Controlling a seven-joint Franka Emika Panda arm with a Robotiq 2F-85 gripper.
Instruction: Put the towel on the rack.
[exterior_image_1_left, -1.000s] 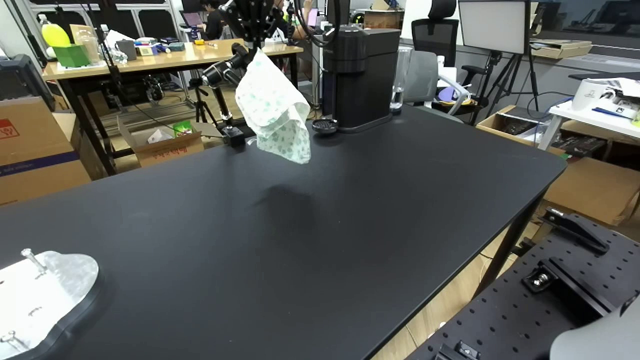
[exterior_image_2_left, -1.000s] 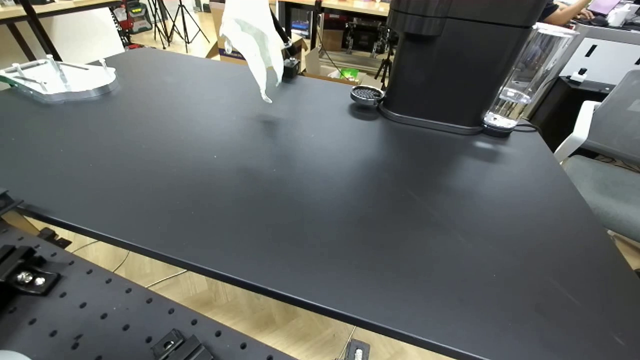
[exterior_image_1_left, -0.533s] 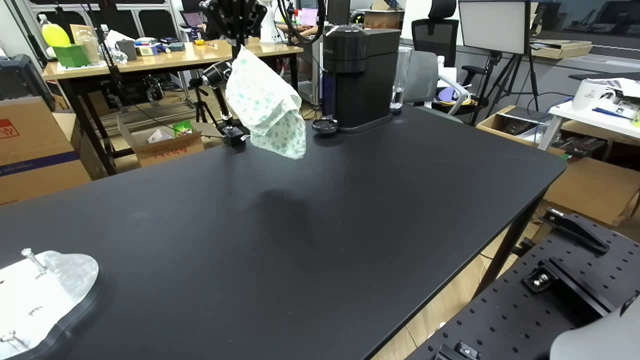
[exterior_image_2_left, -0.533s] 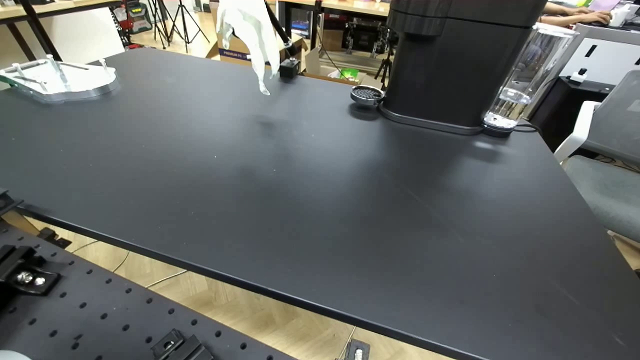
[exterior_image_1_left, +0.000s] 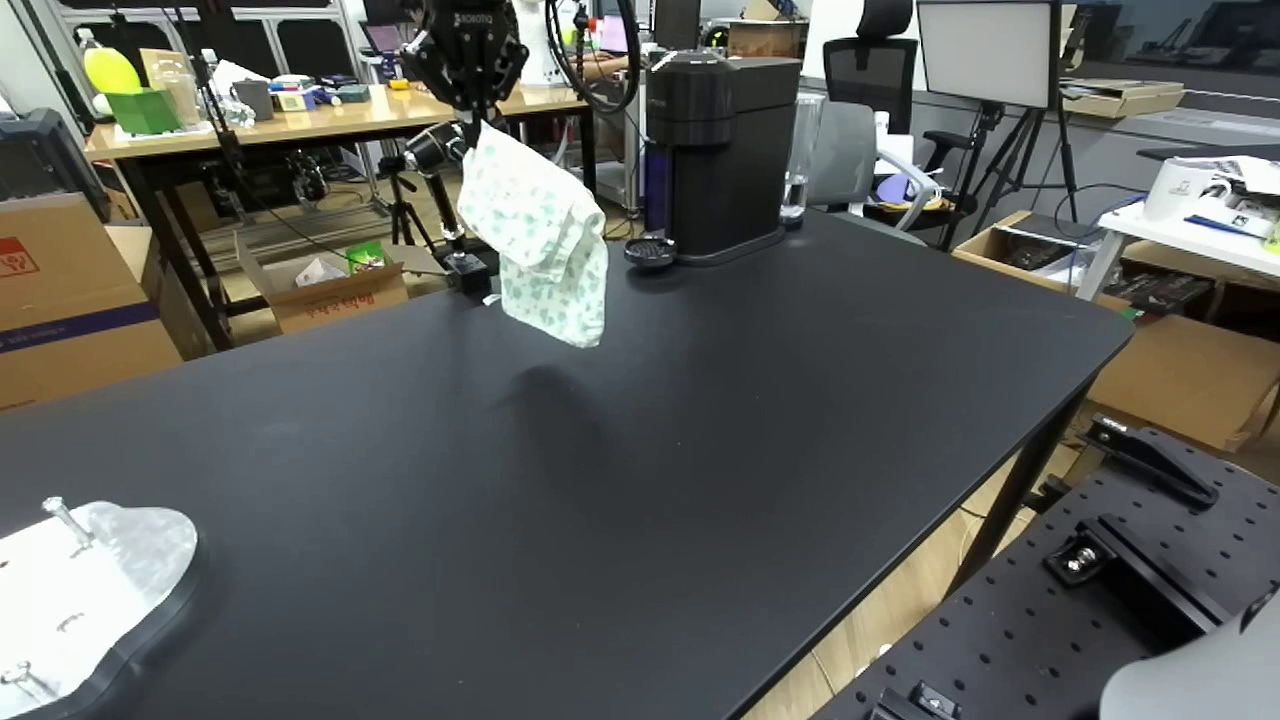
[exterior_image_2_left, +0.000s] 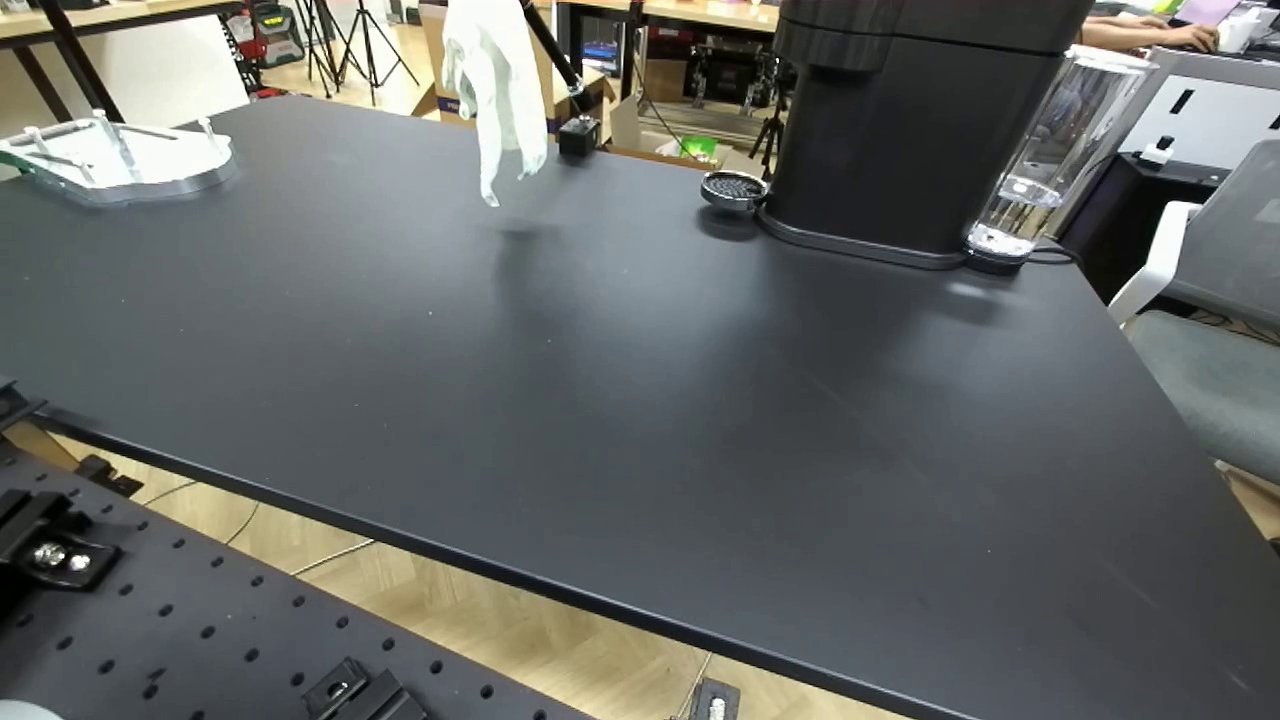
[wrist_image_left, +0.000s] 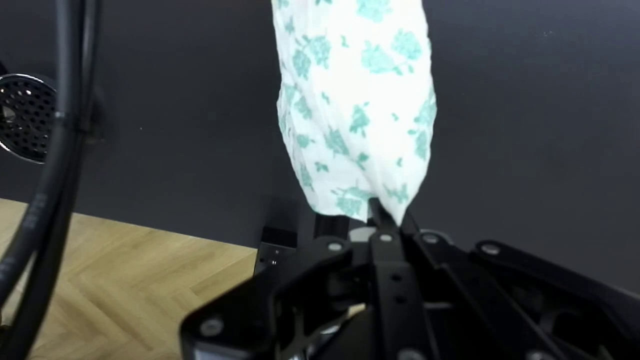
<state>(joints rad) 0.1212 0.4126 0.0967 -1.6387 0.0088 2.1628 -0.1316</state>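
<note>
One white towel with green flowers hangs in the air, in the upper part of the frame, a bit left of the middle in both exterior views. In the wrist view, the black hand pinches its top end tight. A shadow lies under the towel on the dark surface. The rack with pegs sits at the upper left of the frame in an exterior view, well apart from the towel. A black machine stands a bit right of the middle, with a round tray at its left in the frame and a clear tank at its right.
</note>
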